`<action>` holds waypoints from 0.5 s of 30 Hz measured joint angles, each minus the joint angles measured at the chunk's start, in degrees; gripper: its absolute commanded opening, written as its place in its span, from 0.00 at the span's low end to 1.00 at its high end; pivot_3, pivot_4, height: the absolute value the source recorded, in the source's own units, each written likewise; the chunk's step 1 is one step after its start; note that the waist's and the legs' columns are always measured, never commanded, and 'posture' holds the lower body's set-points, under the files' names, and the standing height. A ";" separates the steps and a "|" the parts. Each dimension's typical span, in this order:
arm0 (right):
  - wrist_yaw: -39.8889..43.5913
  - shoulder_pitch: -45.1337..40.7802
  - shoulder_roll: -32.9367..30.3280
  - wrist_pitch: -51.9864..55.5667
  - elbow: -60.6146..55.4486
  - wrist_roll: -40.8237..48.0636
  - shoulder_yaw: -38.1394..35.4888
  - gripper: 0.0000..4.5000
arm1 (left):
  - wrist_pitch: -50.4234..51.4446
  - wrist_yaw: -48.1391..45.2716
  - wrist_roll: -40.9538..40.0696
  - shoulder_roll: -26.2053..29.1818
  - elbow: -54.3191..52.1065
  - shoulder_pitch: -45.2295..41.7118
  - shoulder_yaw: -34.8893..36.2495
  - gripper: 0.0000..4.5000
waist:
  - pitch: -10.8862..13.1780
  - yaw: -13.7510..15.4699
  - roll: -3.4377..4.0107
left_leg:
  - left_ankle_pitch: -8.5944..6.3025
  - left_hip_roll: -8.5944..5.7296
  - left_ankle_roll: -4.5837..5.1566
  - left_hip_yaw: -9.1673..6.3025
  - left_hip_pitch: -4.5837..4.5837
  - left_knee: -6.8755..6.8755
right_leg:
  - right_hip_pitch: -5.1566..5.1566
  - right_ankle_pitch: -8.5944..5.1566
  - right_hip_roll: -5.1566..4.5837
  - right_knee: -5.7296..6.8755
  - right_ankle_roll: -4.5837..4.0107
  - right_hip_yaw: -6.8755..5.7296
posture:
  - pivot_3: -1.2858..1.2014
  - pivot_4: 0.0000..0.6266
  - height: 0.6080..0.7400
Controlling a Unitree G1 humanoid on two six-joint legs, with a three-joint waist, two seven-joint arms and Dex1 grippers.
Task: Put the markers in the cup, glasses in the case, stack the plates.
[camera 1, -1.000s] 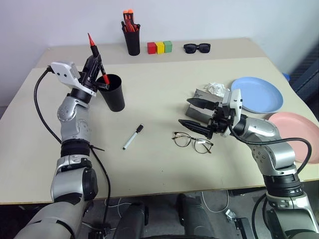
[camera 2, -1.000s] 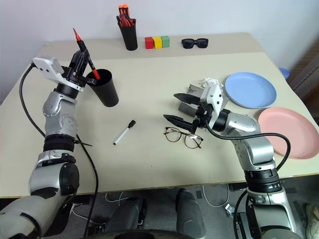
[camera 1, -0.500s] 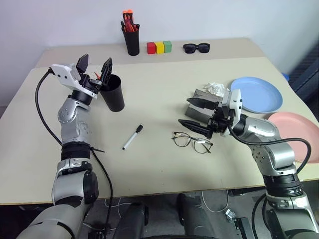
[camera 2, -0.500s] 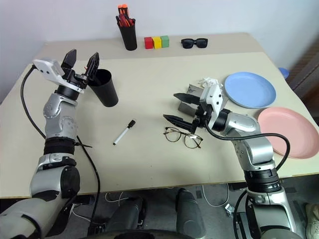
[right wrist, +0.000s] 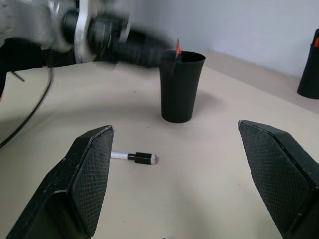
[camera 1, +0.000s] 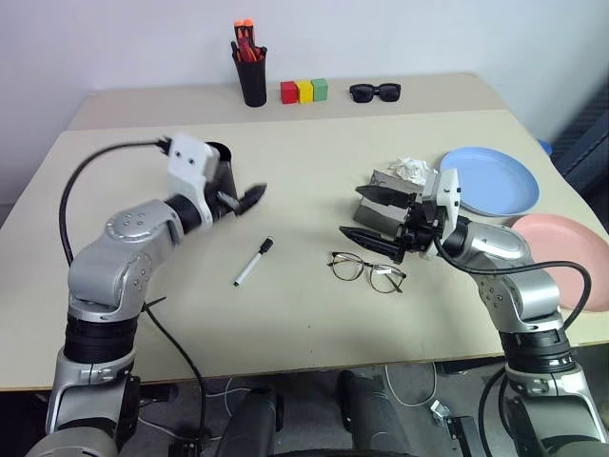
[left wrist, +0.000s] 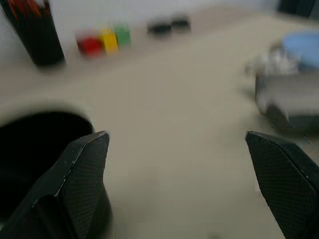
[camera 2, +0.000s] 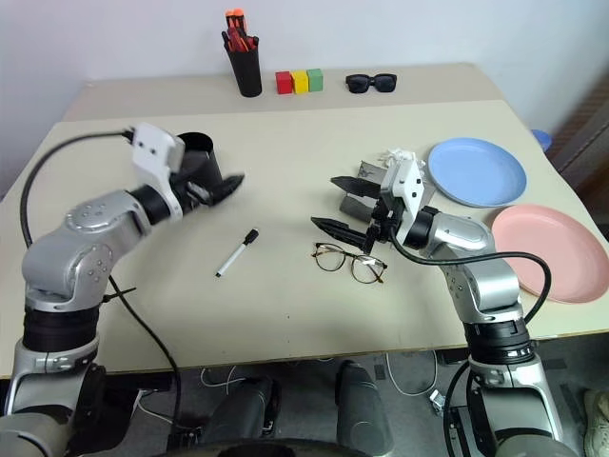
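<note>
The cup (right wrist: 180, 85) is a matte black plastic beaker, wide at the rim and tapering toward its base; it stands upright at the left centre of the head view, and the red tip of a marker (right wrist: 177, 48) pokes just above its rim. The white marker (camera 1: 253, 262) is a slim tube with a black cap, lying flat on the bare beige table (camera 1: 304, 314) at centre frame, below and right of the cup. The glasses (camera 1: 367, 270) are thin black wire with clear round lenses, lying open to the right of centre. Just above them, behind the right arm, sits the grey boxy case (camera 1: 379, 195) with a crumpled white cloth (camera 1: 412, 169) at its far edge. At the right edge lie two shallow round plates, smooth plastic: the light blue plate (camera 1: 495, 181) above, the salmon pink plate (camera 1: 563, 252) below it, side by side and not stacked.

The left end effector (camera 1: 240, 199) hangs just beside the cup, its fingers spread wide and holding nothing. The right end effector (camera 1: 369, 217) hovers above the glasses, also spread wide and empty.
</note>
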 measured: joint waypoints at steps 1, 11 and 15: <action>0.04 -0.14 0.09 -0.16 0.25 0.00 0.02 0.91 | 3.77 0.90 -0.77 -0.64 -0.41 0.03 -0.21 0.99 | 0.00 0.00 0.00 | 0.00 0.00 0.00 0.00 0.00 0.00 | -0.01 0.00 0.00 0.00 0.00 0.00 | 0.52 0.24 1.00; -0.10 -0.15 0.37 -0.71 0.46 -0.04 0.12 0.91 | 12.27 0.96 -0.69 -3.14 2.15 -2.80 -6.80 0.99 | 0.00 0.17 0.00 | 0.01 -0.01 -0.02 0.00 -0.01 -0.01 | 0.00 0.00 0.00 -0.03 -0.01 0.00 | 0.52 0.24 1.00; -0.45 -0.11 0.38 -0.87 0.46 -0.10 0.08 0.91 | 16.17 0.73 0.03 -2.94 5.24 -5.42 -9.67 0.99 | 0.00 0.08 0.00 | 0.01 0.00 -0.02 0.00 -0.01 -0.01 | 0.00 0.00 0.00 -0.03 -0.01 0.00 | 0.52 0.24 1.00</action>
